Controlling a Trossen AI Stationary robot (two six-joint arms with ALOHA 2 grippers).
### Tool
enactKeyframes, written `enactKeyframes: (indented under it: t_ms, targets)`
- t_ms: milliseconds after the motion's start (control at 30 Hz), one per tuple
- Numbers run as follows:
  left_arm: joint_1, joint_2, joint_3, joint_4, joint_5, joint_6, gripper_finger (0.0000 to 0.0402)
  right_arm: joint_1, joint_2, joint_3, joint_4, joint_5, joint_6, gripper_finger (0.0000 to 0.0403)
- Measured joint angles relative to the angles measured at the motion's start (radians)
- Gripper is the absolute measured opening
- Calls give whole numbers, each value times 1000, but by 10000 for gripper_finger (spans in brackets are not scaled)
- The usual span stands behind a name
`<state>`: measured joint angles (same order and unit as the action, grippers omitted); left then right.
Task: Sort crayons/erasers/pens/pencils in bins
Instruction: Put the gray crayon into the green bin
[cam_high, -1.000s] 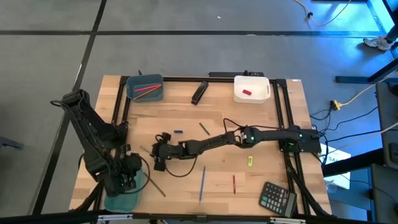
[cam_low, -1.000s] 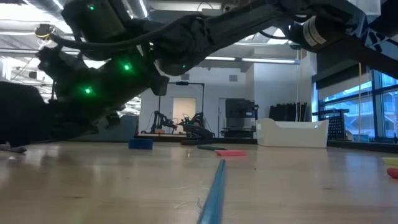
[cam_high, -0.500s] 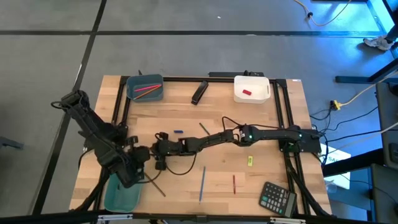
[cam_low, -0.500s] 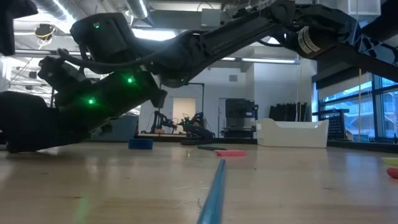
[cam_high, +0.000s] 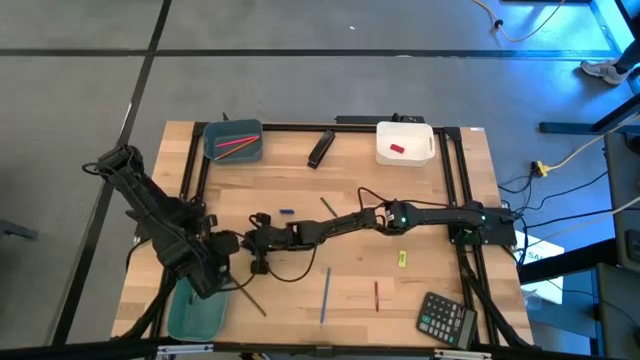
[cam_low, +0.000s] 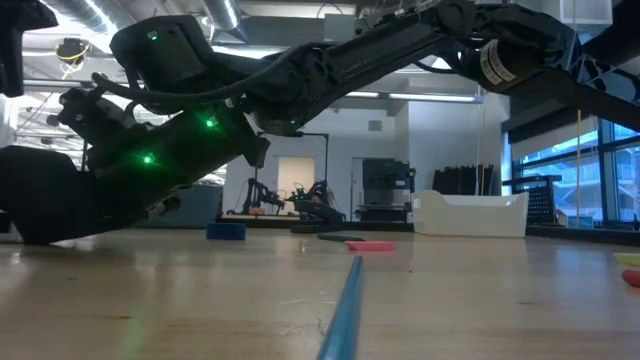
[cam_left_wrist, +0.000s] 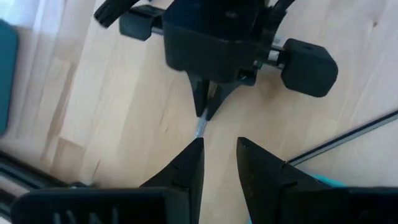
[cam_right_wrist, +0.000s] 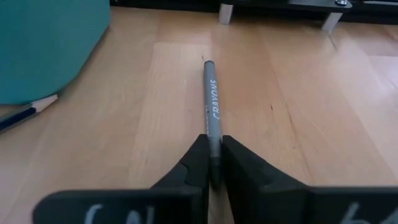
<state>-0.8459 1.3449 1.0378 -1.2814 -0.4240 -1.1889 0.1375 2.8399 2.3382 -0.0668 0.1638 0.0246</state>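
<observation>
A grey crayon printed CRAYONS lies on the wood left of the table's middle. My right gripper is shut on it, with its arm reaching across from the right. My left gripper stands open just short of the right gripper's fingers and holds nothing. The teal bin sits at the near left, off to the side of the crayon's tip. The blue-grey bin holds a pink-red and an orange-brown pencil. The white bin holds a red eraser. My right gripper pinches the crayon's near end between its two fingers. The fingers slant down from the table's right and lie along the crayon. The crayon's free end points past the teal bin, and its length lies low along the wood.
A blue pencil, a thin red pen and a dark stick lie near the front. The calculator is at the near right and a black oblong object at the back. Small grey, blue and yellow pieces lie mid-table.
My left arm has swung from above the teal bin toward the far and right. It now faces my right gripper closely. My right arm has stayed over the same spot left of the table's middle.
</observation>
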Motion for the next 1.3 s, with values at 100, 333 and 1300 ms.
enactKeyframes:
  t_ms: [100,333,1300]
  targets:
    - [-27,0,0,-22,1,-62,87,0,2,17,-18,1,-6,49]
    - [-100,0,0,-78,47,-252,87,-5,-49,13,-120,18,-61,48]
    - [-360,3,0,-13,-99,-639,87,-9,-464,-364,-270,-112,-113,47]
